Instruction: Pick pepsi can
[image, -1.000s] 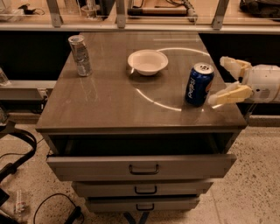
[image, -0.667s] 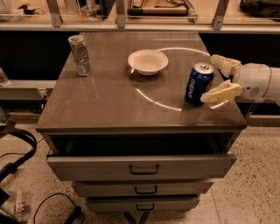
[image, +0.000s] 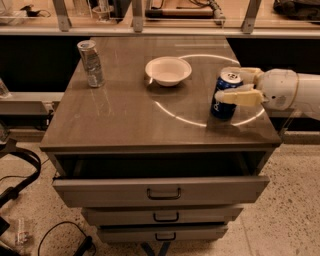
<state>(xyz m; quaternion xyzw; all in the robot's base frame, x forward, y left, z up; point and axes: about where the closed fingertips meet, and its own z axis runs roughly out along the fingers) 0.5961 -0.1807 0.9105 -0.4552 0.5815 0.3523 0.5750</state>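
The pincer (image: 223, 84) has slid in from the right edge of the worktop (image: 125, 115). Its open fingers now straddle the pepsi can (image: 223, 111), which stands upright near the front-right corner. It appears ready to close and lift.

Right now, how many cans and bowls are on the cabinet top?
Cans: 2, the pepsi can and the silver can
Bowls: 1, the white bowl
Total: 3
The gripper is at the pepsi can, not counted.
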